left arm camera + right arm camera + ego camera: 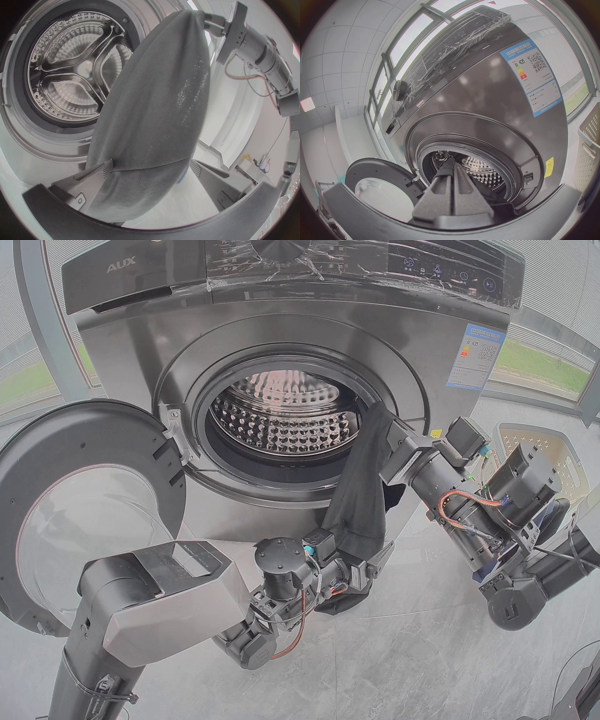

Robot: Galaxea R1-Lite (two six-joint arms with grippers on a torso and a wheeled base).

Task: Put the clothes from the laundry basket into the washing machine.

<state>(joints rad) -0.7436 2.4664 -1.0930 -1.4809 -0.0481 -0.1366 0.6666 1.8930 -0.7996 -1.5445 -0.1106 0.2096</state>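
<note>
A dark garment [359, 490] hangs in front of the right side of the washing machine's open drum [281, 409]. My right gripper [386, 418] is shut on its top end at the drum's rim; in the right wrist view the fingers [465, 190] are pressed together with the cloth [445, 167] at their tips. Below it, my left gripper [375, 555] is open at the garment's lower end. In the left wrist view the cloth [156, 103] drapes between the spread fingers [106, 168], and the right gripper [209, 23] holds its top. The drum [72, 68] looks empty.
The round door [87, 490] stands swung open on the left. A pale perforated laundry basket [550, 452] sits on the floor at the right, behind my right arm, and its wall [590, 147] edges the right wrist view. Grey tiled floor lies before the machine.
</note>
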